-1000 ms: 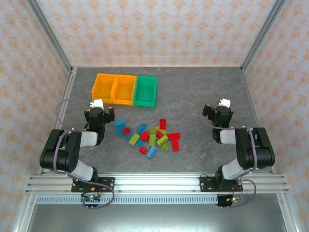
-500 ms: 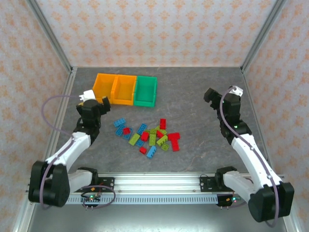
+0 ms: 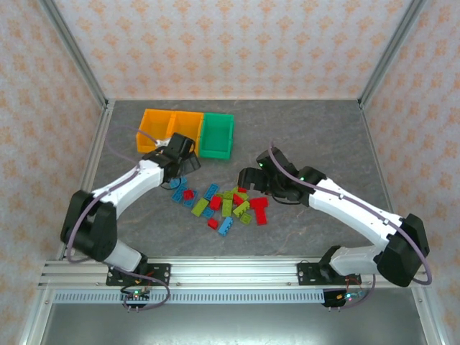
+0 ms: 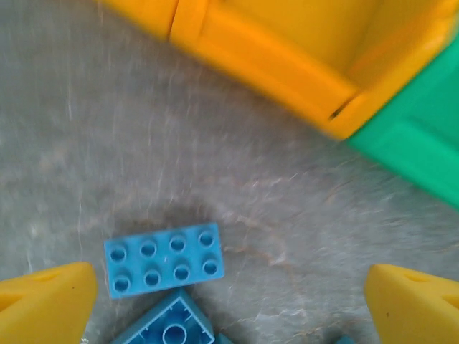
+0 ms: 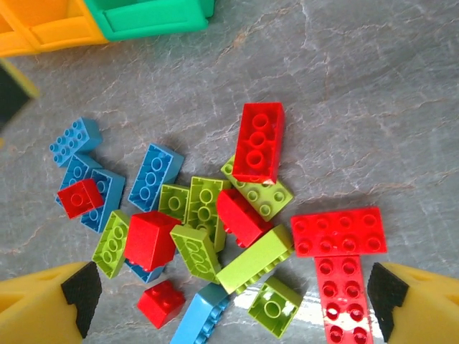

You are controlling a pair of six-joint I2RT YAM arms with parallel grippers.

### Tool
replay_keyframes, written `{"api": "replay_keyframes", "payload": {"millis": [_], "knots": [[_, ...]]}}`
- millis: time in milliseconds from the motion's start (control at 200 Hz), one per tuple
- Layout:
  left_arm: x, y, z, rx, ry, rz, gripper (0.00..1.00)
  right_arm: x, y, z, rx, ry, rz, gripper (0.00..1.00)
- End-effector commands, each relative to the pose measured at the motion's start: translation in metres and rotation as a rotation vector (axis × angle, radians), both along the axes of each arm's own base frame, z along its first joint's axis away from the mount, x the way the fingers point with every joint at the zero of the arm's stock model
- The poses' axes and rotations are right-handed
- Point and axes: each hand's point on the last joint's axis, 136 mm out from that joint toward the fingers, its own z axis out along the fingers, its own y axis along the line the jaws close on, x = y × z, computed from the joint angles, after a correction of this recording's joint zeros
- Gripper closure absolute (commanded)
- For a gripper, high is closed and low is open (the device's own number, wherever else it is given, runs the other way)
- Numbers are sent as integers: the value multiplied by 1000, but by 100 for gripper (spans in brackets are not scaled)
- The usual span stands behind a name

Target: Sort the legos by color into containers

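- Both arms have swung inward from the counter (image 3: pixel 316 129) edges toward the middle since the earlier frames.
- Left pincer (image 3: pixel 181 152): spread wide and holding nothing, just in front of the bins (image 3: pixel 173 123), at the left end of the bricks (image 3: pixel 226 203).
- Left wrist view: one blue brick (image 4: pixel 163 258) lies studs up just beside a yellow fingertip (image 4: pixel 43 304).
- Right pincer (image 3: pixel 251 177): spread wide and holding nothing, above the right side of the pile.
- Bricks: blue, red and lime pieces lie loose on the counter, in front of the two orange bins and the green one.
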Motion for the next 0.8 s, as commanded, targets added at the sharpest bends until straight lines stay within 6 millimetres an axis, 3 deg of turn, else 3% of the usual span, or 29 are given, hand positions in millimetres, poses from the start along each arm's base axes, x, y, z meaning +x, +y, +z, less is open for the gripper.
{"api": "replay_keyframes", "payload": {"millis": [0, 195, 500, 796], "knots": [[-21, 10, -12, -33, 108, 181, 3, -1, -2, 8, -7, 9, -50, 2], [-37, 27, -29, 60, 181, 248, 1, -4, -5, 8, -22, 11, -53, 1], [-11, 18, -47, 80, 188, 125, 2, -7, 0, 0, -34, 39, -34, 1], [-14, 23, -69, 25, 220, 128, 23, -8, -8, 4, -66, 24, -43, 1]]}}
